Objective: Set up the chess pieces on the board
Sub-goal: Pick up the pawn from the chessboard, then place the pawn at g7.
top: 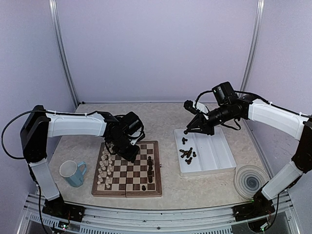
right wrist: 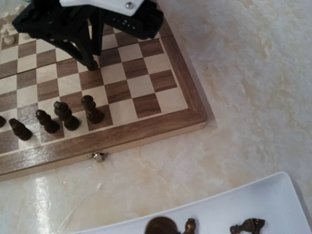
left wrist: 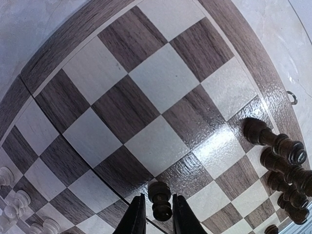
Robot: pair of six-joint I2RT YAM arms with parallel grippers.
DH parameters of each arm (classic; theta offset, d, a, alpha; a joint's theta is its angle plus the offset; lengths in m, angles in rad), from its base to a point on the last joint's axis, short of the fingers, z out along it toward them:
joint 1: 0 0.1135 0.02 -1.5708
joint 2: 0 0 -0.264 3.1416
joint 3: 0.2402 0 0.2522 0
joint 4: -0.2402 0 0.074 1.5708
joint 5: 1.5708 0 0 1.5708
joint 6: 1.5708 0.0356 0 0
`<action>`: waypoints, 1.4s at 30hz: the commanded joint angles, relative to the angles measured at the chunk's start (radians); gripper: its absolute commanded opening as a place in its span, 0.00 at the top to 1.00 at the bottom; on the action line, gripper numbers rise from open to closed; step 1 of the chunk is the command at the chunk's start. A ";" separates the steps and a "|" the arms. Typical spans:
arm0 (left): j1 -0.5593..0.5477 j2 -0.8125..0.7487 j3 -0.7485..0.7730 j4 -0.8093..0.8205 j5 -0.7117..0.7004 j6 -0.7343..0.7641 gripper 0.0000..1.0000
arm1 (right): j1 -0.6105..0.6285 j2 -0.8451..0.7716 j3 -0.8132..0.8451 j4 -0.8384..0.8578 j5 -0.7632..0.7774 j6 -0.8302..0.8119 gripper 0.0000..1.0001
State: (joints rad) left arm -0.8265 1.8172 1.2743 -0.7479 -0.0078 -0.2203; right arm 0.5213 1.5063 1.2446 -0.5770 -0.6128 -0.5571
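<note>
The step in hand looks like setting one dark pawn [left wrist: 159,192] down on the chessboard [top: 127,191]. The left gripper [left wrist: 159,207] is low over the middle of the board. Its two jaws sit on each side of the pawn with a small gap, and they are closing on it. I cannot tell if the pawn's foot is touching the wood.

I think the next move is to put the pawn in the middle of a square close to the other dark ones. It has to stand up straight. Then the jaws should spread slowly so the pawn does not tip over.

The right gripper [top: 187,130] hangs over the far left corner of the white tray [top: 222,156], which lies to the right of the board. Its jaws are slightly apart. My guess is that it will carry the dark piece it holds to the board.

The dark chess pieces [top: 188,152] are small, carved and a bit shiny. A handful sit loose in the tray, and a few stand in a line along the right edge of the board. The cream-white pieces [top: 104,168] stand in rows on the left side. A blue mug [top: 73,173] sits on the table just left of the board
</note>
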 commanded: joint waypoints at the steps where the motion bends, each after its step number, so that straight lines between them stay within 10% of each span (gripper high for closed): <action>1: -0.011 0.013 0.007 0.008 0.002 0.003 0.84 | -0.006 -0.004 0.003 0.006 -0.007 -0.001 0.87; 42: -0.208 -0.033 -0.047 -0.020 0.176 -0.056 0.96 | -0.005 -0.028 -0.013 0.013 -0.008 0.000 0.87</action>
State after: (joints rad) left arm -1.0203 1.7615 1.2476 -0.7486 0.1528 -0.2684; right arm 0.5213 1.5059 1.2446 -0.5770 -0.6125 -0.5568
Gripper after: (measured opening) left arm 0.105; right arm 0.139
